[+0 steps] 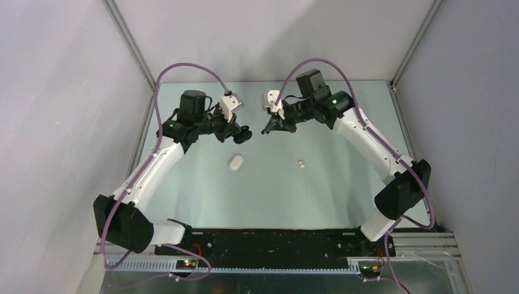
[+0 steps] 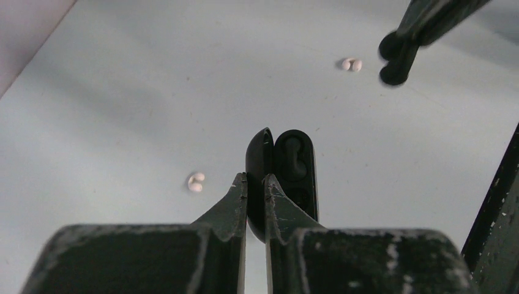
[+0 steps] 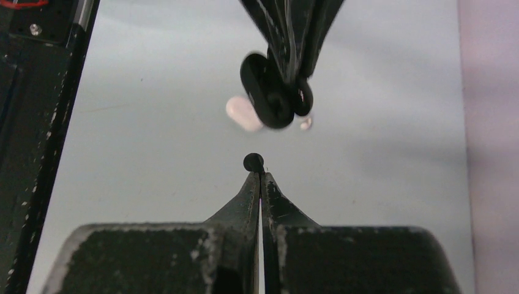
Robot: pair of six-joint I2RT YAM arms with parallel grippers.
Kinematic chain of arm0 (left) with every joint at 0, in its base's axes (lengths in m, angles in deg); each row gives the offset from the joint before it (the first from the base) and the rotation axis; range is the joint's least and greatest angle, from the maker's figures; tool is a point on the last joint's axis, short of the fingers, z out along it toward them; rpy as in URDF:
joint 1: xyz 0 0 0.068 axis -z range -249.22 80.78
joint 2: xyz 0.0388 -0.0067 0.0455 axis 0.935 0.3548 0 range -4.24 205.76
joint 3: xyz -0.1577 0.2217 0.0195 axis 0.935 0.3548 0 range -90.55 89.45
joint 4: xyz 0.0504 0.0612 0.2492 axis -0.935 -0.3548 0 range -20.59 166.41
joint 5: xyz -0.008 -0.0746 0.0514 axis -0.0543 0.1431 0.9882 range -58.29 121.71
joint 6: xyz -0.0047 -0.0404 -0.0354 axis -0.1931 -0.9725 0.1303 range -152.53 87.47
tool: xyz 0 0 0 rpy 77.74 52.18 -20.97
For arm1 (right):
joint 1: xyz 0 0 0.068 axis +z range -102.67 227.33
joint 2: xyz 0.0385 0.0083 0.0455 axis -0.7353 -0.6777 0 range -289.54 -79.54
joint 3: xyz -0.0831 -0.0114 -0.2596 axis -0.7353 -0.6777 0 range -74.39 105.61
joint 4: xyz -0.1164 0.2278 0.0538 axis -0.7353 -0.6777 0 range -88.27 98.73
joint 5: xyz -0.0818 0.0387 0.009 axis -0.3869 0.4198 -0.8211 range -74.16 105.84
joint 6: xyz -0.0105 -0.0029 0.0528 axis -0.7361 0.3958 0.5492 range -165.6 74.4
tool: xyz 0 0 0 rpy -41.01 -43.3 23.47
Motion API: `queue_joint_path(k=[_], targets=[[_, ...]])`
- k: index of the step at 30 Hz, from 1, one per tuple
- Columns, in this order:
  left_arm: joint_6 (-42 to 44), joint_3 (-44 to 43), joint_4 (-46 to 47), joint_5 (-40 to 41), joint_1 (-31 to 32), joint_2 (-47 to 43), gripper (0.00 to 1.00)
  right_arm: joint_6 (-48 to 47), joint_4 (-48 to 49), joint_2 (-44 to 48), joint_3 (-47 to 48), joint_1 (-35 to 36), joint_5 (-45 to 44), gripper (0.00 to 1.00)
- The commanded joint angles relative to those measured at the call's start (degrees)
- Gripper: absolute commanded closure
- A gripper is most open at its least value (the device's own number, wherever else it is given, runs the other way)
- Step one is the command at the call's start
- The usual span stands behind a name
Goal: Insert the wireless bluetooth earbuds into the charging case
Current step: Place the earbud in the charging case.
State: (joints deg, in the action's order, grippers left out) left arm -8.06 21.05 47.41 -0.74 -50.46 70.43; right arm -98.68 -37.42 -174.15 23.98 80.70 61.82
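Left tool (image 2: 256, 177) is clamped shut on the lid edge of the open black case (image 2: 295, 164), which looks held above the worktop (image 1: 343, 184) with its sockets facing the right arm. Right tool (image 3: 261, 173) is pinched almost fully closed on one black bud (image 3: 253, 162), held at the very tips, near the case but not touching. White case (image 1: 235, 162) and white buds (image 1: 301, 164) lie on the worktop, well apart from each other. Step in hand: seat the black bud. Keep the case still, line the bud up with an empty socket, go in slow and straight, and let go only once it sits flush. The tip grip is thin, so the bud may twist or drop. Can't tell whether the other black bud is already in.
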Motion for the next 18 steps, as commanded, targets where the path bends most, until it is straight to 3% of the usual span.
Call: queue_joint_path(k=[1,5,18], targets=[[-0.7,-3.3,3.6,-6.0,1.4,0.3,1.0,-0.3,8.1,2.3,-0.2,3.1,1.6,1.0],[1.6,-1.7,4.7,-6.5,3.3,-0.4,1.0,-3.0,10.8,3.0,-1.6,4.9,1.2,1.0],[-3.6,-2.8,4.9,-8.2,4.9,-1.0,1.0,-10.9,9.9,4.1,-2.3,8.3,0.0,1.0]])
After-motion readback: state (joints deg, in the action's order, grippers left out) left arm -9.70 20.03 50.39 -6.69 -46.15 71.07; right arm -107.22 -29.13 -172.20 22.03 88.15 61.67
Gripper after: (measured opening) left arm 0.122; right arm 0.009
